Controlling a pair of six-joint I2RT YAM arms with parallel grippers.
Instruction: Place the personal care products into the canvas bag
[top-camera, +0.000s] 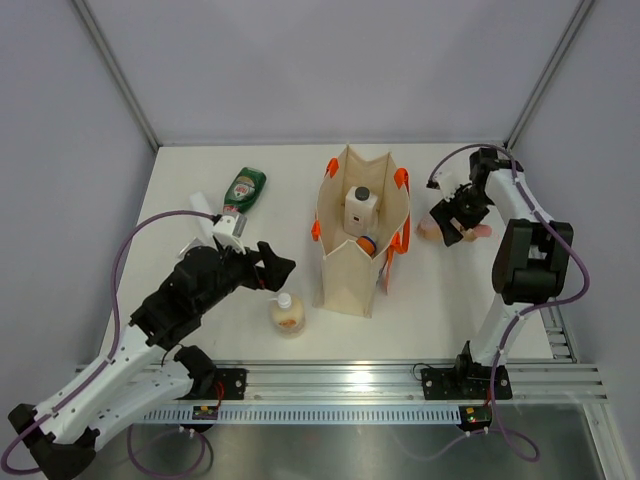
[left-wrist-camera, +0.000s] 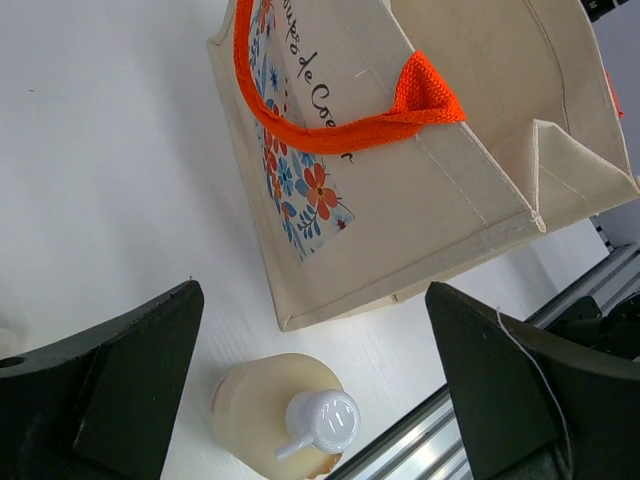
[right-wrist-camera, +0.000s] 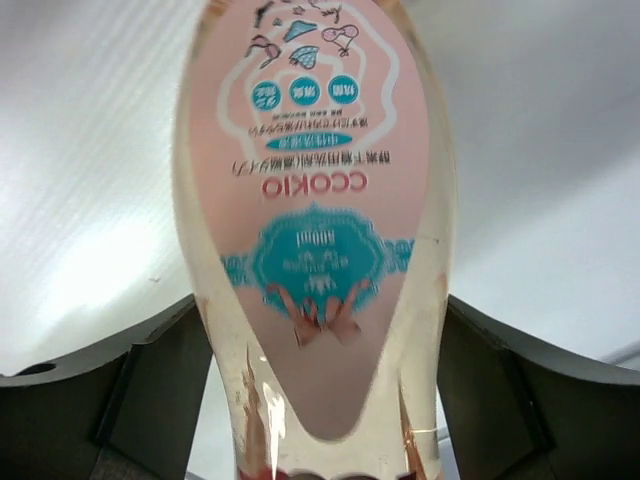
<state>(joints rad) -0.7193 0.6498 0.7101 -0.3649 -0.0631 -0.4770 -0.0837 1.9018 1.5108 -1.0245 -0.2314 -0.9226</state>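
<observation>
The canvas bag (top-camera: 345, 262) stands upright mid-table, open, with orange handles; its printed side shows in the left wrist view (left-wrist-camera: 400, 170). Inside it are the white black-capped bottle (top-camera: 361, 208) and the orange cylinder (top-camera: 367, 243). The cream pump bottle (top-camera: 288, 314) stands left of the bag's near corner. My left gripper (top-camera: 276, 266) is open just above and behind it; in its wrist view the bottle (left-wrist-camera: 270, 415) sits low between the spread fingers (left-wrist-camera: 110, 380). My right gripper (top-camera: 455, 215) is closing on the pink clear bottle (right-wrist-camera: 315, 200), right of the bag. The green red-capped bottle (top-camera: 244, 190) lies at far left.
A white object, likely the white tube (top-camera: 202, 207), lies beside the green bottle, partly hidden by my left arm. The aluminium rail (top-camera: 400, 385) runs along the table's near edge and also shows in the left wrist view (left-wrist-camera: 420, 440). Grey walls enclose the table.
</observation>
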